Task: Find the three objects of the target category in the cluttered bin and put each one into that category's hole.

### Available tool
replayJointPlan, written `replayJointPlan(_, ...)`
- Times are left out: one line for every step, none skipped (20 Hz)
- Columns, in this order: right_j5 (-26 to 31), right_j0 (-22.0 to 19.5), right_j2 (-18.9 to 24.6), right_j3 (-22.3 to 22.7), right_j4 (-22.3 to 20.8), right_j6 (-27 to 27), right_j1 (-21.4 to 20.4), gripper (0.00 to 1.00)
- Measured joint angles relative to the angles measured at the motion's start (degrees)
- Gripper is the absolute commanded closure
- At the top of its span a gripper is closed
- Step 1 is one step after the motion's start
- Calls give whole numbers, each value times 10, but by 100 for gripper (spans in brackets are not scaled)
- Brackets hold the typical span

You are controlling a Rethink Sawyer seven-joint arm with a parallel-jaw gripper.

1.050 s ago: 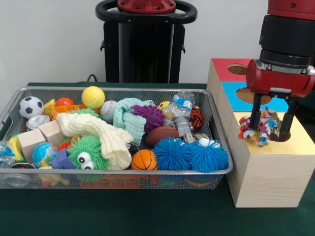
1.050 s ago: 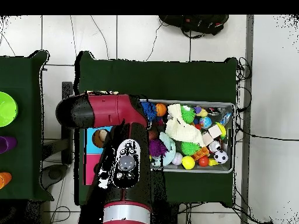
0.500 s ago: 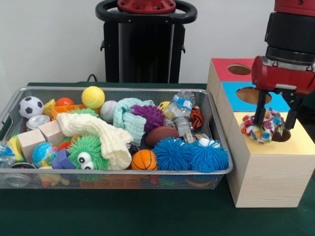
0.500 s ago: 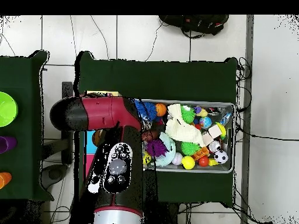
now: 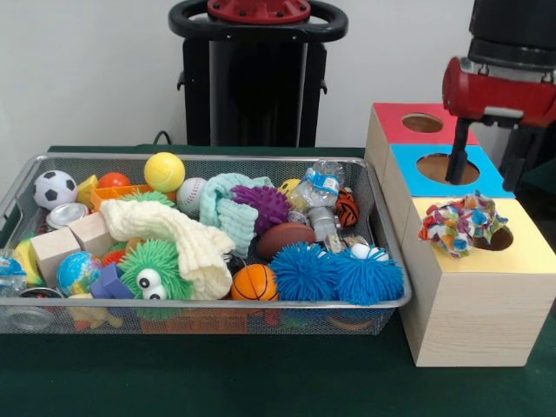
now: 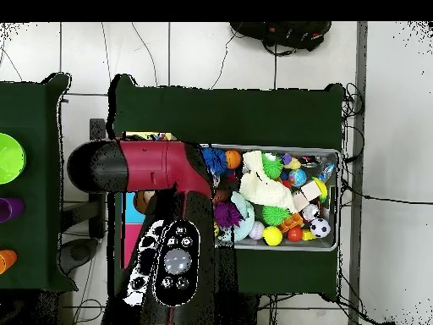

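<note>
You see the gripper [image 5: 484,171] hanging above the wooden sorting box [image 5: 469,295], its two dark fingers [image 5: 455,159] spread apart with nothing between them, their tips over the yellow section. The multicoloured fabric scrunchie [image 5: 459,224] lies on the yellow section [image 5: 521,252] below, free of the fingers, draped over the left edge of that section's hole [image 5: 498,240] (part of the dark opening shows to its right, so it sits on the rim and not down inside). The red section [image 5: 393,122] behind has its own round hole [image 5: 423,123], and the blue one shows a hole [image 5: 443,167] just beside the left finger.

Left of the box stands the wire mesh bin [image 5: 217,161], touching or just beside the box wall; you cannot tell which. In it you find a cream knitted cloth [image 5: 174,234] lying over a green furry toy with eyes [image 5: 152,274], a pale green knitted cloth [image 5: 228,208], a purple spiky ball [image 5: 263,206], two blue spiky balls [image 5: 334,274], a small basketball [image 5: 254,283], a yellow ball [image 5: 164,171], a soccer ball [image 5: 55,188] and a crushed plastic bottle [image 5: 323,195].

From overhead, the red arm [image 6: 144,165] covers the box almost wholly, and the bin [image 6: 331,245] lies to its right on the green table [image 6: 228,114].
</note>
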Motion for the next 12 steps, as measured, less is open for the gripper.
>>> replayJointPlan(13,-3,0,0,2,0,-8,0)
replayJointPlan(19,-4,0,0,2,0,-11,0)
replayJointPlan(29,-7,-1,0,4,0,-18,0)
replayJointPlan(40,-11,-1,0,6,0,-26,0)
replayJointPlan(46,-14,-1,0,7,0,-30,0)
replayJointPlan(48,-17,-1,0,8,0,-34,0)
replayJointPlan(50,-20,-1,0,8,0,-37,0)
replayJointPlan(51,-22,-1,0,8,0,-39,0)
replayJointPlan(51,-23,-1,0,8,0,-40,0)
replayJointPlan(51,-25,-1,0,8,0,-42,0)
replayJointPlan(51,-26,-1,0,8,0,-43,100)
replayJointPlan(51,-28,-1,0,8,0,-44,100)
